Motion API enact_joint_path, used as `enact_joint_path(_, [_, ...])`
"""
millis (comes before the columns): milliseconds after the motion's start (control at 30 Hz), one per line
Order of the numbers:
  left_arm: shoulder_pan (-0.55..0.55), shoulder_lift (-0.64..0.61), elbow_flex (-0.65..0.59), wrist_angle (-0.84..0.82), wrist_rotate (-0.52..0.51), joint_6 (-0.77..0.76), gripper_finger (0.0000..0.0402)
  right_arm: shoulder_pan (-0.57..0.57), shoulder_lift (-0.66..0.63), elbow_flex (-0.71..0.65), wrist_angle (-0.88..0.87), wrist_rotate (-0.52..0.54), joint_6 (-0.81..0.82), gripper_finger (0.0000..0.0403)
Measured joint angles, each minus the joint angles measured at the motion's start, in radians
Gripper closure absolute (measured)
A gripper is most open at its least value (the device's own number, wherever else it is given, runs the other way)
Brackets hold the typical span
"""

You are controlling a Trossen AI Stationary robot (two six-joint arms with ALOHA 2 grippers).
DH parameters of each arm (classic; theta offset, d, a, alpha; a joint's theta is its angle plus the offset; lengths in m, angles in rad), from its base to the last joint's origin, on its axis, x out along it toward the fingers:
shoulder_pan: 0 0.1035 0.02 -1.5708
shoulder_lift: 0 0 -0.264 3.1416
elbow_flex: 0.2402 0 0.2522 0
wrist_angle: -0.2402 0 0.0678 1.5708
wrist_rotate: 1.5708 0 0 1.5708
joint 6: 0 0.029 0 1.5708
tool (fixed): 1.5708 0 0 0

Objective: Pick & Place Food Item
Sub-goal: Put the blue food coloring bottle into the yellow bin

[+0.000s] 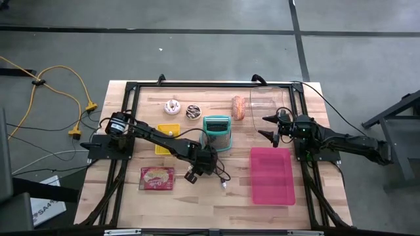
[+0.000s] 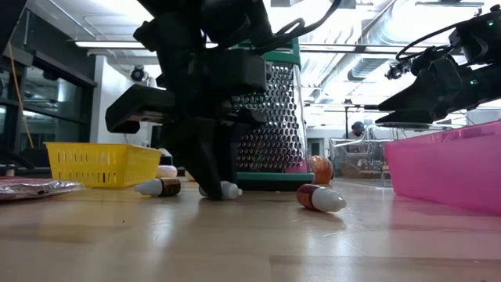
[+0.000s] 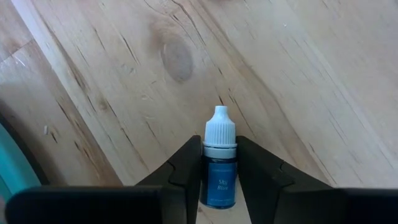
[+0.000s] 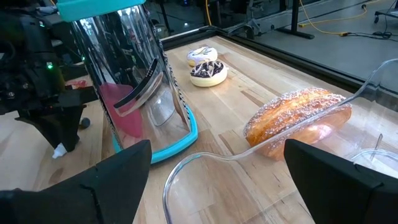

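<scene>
My left gripper (image 3: 219, 180) pinches a small blue dropper bottle (image 3: 219, 163) lying on the table (image 3: 298, 74), just in front of the grater (image 1: 217, 133). I judge a square, centred squeeze on its body matters before lifting. The bottle is dark blue, white-capped, labelled. My right gripper (image 1: 270, 127) waits spread near the pink tray (image 1: 272, 176).

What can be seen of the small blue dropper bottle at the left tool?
The small blue dropper bottle has a white ribbed cap with a tapered tip, a dark blue body and a label that seems to read "Sky Blue". It looks plastic. It sits between the left tool's dark fingers, which press both sides, over the light wooden tabletop.
</scene>
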Motion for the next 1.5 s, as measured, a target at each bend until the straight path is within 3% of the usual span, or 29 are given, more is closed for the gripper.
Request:
enact_joint_path(500, [-0.009, -0.008, 0.0, -0.007, -0.006, 0.001, 0.0322, 0.0, 0.0, 0.0, 0.0, 0.0, 0.0, 0.0046])
enact_joint_path(833, [-0.022, -0.14, 0.0, -0.046, -0.009, -0.023, 0.0322, 0.0, 0.0, 0.0, 0.0, 0.0, 0.0, 0.0046])
enact_joint_path(1033, [-0.022, -0.209, 0.0, -0.092, -0.068, -0.025, 0.0322, 0.0, 0.0, 0.0, 0.0, 0.0, 0.0, 0.0046])
enact_joint_path(1500, [-0.023, -0.219, 0.0, -0.139, -0.075, -0.056, 0.0323, 0.0, 0.0, 0.0, 0.0, 0.0, 0.0, 0.0046])
